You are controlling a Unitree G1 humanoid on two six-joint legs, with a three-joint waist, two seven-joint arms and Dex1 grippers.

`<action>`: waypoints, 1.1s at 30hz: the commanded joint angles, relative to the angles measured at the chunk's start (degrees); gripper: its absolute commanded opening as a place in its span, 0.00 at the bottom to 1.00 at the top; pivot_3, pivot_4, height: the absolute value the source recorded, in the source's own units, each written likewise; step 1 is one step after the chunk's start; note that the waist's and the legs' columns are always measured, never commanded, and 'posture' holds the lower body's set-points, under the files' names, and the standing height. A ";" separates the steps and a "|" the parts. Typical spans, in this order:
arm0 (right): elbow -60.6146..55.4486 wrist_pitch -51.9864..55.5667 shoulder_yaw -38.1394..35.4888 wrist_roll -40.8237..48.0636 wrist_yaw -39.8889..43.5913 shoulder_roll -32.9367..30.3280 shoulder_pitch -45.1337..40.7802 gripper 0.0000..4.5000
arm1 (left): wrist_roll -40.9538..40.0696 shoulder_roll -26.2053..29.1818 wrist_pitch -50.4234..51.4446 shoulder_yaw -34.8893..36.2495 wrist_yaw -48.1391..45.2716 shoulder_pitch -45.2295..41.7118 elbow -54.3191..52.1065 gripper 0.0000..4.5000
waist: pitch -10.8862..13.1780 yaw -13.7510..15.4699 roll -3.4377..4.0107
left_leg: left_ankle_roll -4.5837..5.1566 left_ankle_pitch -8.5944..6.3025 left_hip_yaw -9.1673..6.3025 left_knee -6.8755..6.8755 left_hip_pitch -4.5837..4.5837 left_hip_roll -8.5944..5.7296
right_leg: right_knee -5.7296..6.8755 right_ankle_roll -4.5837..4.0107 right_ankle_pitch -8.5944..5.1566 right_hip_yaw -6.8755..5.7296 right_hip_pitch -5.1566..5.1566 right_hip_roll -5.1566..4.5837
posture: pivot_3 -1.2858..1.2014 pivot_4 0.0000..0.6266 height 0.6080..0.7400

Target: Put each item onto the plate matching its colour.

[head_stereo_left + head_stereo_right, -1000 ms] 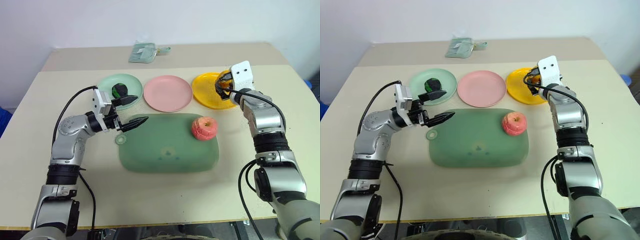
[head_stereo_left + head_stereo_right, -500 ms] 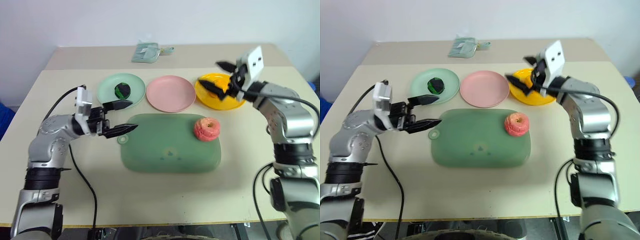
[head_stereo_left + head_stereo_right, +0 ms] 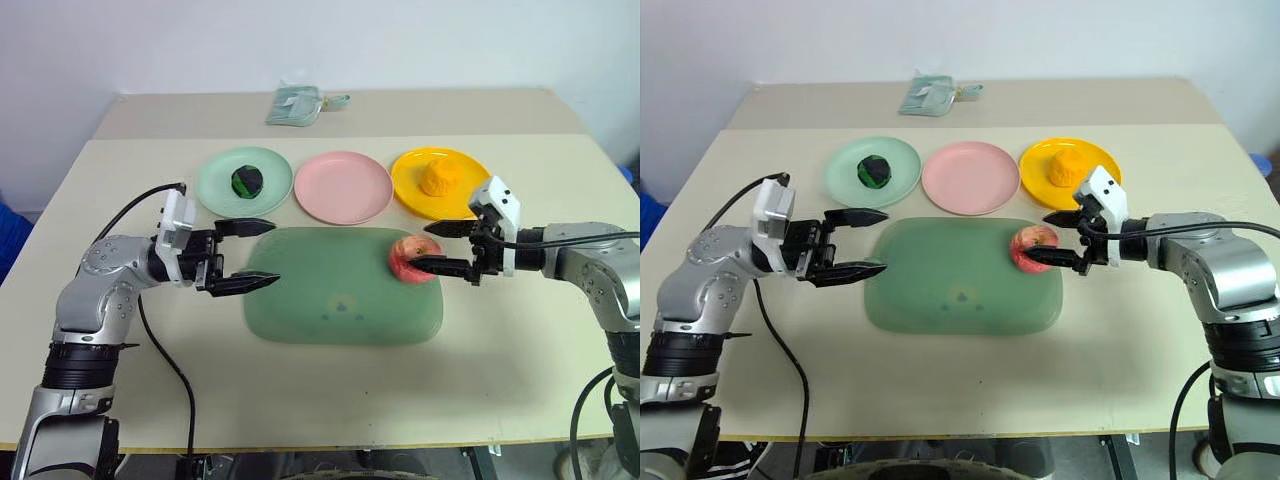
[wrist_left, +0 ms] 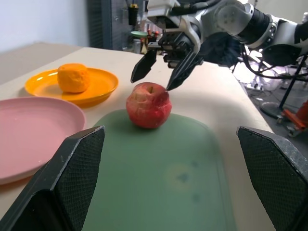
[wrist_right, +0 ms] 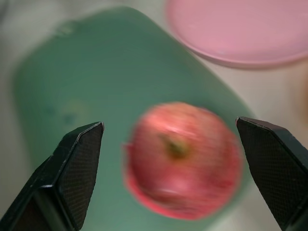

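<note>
On the beige desk [image 3: 330, 390] in front of you lie three plates in one row, with a large green mat [image 3: 330, 300] just before them. At your left the mint green plate [image 3: 215, 185] carries the dark green-and-black ball [image 3: 246, 181]. The pink plate [image 3: 345, 187] stands in the middle with nothing on it, and at your right the yellow plate [image 3: 470, 185] carries the orange-yellow lumpy ball [image 3: 438, 178]. So two fruits sit on plates of their own colour. The pinkish-red apple [image 3: 408, 257] is not yet on a plate: it rests on the right far corner of the mat, its dimple turned up. Your right pincer [image 3: 437, 247] points toward the apple from the right side, released, with both black fingers spread wide; one finger lies by the near side of the apple and the other reaches above its top, and you can not tell if either touches it. Your left pincer [image 3: 247, 255] is also released and grasps nothing; it hovers over the left edge of the mat, pointing to the right, well apart from the apple. Far behind the plates, near the back edge of the desk, lies a small pale teal dustpan [image 3: 297, 104].
</note>
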 commanded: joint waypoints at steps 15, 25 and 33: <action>-2.24 -10.23 5.41 -8.07 -0.74 -0.38 2.73 0.99 | 0.72 0.12 -0.95 -0.42 0.02 -1.21 -1.10 1.00 | -0.01 0.39 -0.02 | 0.01 -0.01 0.00 0.01 0.01 -0.02 | -0.03 0.00 0.00 -0.01 0.05 -0.01 | 0.52 0.24 0.98; -2.68 -10.37 1.02 -3.55 0.52 2.18 0.37 0.99 | 0.45 0.20 -0.82 0.02 0.09 -0.95 -0.89 1.00 | -0.01 0.40 -0.02 | 0.01 -0.01 0.00 0.01 0.06 -0.02 | -0.03 0.00 0.00 -0.01 0.09 0.00 | 0.52 0.24 0.98; 0.06 -13.32 1.51 -6.12 -0.14 1.54 -0.26 0.99 | 0.53 -0.08 -1.32 0.02 -0.06 -0.68 -0.60 1.00 | -0.01 0.43 -0.02 | 0.01 -0.01 0.00 0.01 0.06 -0.02 | -0.03 0.00 0.00 -0.01 0.10 0.00 | 0.52 0.24 0.98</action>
